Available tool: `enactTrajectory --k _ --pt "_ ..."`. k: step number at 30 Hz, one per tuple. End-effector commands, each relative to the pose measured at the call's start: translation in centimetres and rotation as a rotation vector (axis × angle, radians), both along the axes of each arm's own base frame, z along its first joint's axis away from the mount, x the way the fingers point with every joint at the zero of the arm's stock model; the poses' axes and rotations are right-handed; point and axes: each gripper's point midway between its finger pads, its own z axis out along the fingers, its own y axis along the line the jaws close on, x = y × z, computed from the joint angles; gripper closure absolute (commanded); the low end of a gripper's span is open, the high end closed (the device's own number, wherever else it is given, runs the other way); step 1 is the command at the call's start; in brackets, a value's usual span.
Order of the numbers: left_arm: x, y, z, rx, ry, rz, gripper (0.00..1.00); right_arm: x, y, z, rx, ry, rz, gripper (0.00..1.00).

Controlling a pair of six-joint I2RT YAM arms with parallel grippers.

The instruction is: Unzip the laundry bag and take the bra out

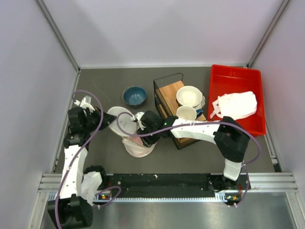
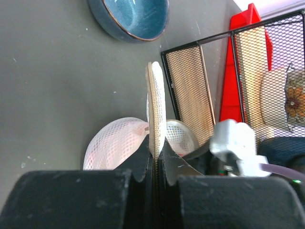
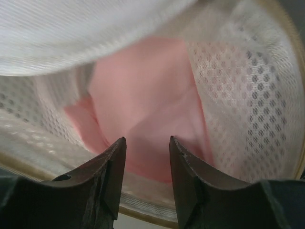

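Note:
The laundry bag (image 1: pixel 137 145) lies open at table centre-left, its white mesh body showing pink inside. My left gripper (image 1: pixel 101 118) is shut on the bag's stiff round lid (image 2: pixel 156 102) and holds it up on edge. The mesh body (image 2: pixel 114 145) sits just beyond the lid. My right gripper (image 1: pixel 141 136) is at the bag's mouth; in the right wrist view it (image 3: pixel 147 143) is open, its fingertips (image 3: pixel 116 162) apart over the pale pink bra (image 3: pixel 147 109) lying inside the mesh (image 3: pixel 243 95). The jaws hold nothing.
A blue bowl (image 1: pixel 134 95) stands behind the bag. A black wire rack (image 1: pixel 178 112) with a wooden board, a white bowl (image 1: pixel 189 95) and a cup (image 1: pixel 186 113) stands to the right. A red tray (image 1: pixel 237 98) with white cloth is at far right.

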Motion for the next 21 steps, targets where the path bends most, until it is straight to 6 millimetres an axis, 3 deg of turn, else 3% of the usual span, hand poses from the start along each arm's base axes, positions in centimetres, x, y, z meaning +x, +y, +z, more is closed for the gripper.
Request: enactTrajectory --k 1,6,8,11,13,16,17,20,21 --pt "0.2 -0.9 2.4 -0.010 -0.101 -0.040 1.00 -0.1 -2.6 -3.1 -0.142 0.010 -0.035 0.54" --pt "-0.5 -0.4 -0.9 0.016 -0.054 -0.010 1.00 0.4 -1.9 -4.2 -0.139 0.020 -0.070 0.40" --pt "-0.3 -0.3 -1.4 0.013 -0.059 -0.001 1.00 0.7 -2.0 -5.8 -0.170 0.020 -0.096 0.39" --pt "-0.4 -0.3 -2.5 0.012 -0.036 -0.001 1.00 1.5 -1.8 -6.1 -0.143 -0.014 -0.132 0.42" --pt "-0.2 -0.1 -2.8 0.020 -0.026 0.004 1.00 1.8 -1.5 -5.6 -0.121 -0.034 -0.123 0.49" --pt "0.2 0.2 -2.8 0.035 -0.024 0.019 1.00 2.0 -1.5 -4.7 -0.109 -0.059 -0.127 0.81" --pt "0.3 0.3 -2.7 0.036 -0.022 0.023 1.00 2.2 -1.4 -3.8 -0.090 -0.069 -0.133 1.00" --pt "0.8 0.3 -2.3 0.030 -0.015 0.026 1.00 2.3 -1.4 -1.9 -0.061 -0.091 -0.131 1.00" --pt "1.0 0.3 -2.1 0.025 -0.014 0.028 1.00 2.4 -1.2 -0.1 -0.022 -0.108 -0.131 1.00"
